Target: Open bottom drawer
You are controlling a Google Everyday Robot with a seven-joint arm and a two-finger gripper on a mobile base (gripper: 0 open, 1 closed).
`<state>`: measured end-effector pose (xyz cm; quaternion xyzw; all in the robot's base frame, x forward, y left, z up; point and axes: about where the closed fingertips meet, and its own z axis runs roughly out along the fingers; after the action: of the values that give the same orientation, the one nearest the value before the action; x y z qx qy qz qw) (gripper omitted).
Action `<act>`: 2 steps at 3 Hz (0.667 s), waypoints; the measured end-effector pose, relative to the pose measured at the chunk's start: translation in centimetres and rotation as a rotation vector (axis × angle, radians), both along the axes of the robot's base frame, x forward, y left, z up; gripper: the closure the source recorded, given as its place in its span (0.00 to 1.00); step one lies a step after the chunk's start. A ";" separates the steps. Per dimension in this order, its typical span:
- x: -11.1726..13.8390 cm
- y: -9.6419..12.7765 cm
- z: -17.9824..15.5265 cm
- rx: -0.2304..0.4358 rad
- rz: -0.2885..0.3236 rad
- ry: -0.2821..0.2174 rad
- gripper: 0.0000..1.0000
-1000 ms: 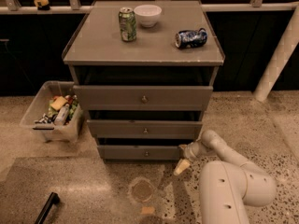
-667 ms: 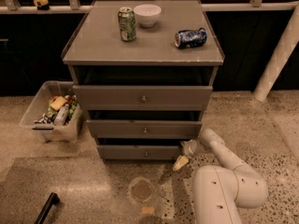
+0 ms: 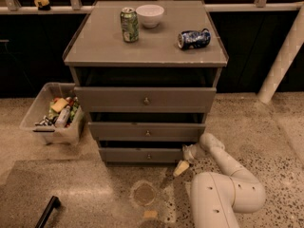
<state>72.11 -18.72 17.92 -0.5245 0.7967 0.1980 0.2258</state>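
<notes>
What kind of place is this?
Probably an office kitchen or robot lab: a drawer cabinet topped with a green can and bowl, a bin of snacks on the speckled floor. The end effector is by the right end of the bottom drawer.

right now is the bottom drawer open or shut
Looks shut: the bottom drawer sits back beneath the middle drawer, its inside not showing. The gripper is off its knob, by its right end.

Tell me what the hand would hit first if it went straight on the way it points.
The hand, low by the right end of the bottom drawer, points down and left; it would likely meet the floor first, though depth is unclear.
</notes>
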 end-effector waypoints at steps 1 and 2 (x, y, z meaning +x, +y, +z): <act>0.0 0.0 0.0 0.000 0.000 0.000 0.00; 0.0 0.0 0.0 0.000 0.000 0.000 0.17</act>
<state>72.11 -18.72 17.92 -0.5245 0.7967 0.1980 0.2257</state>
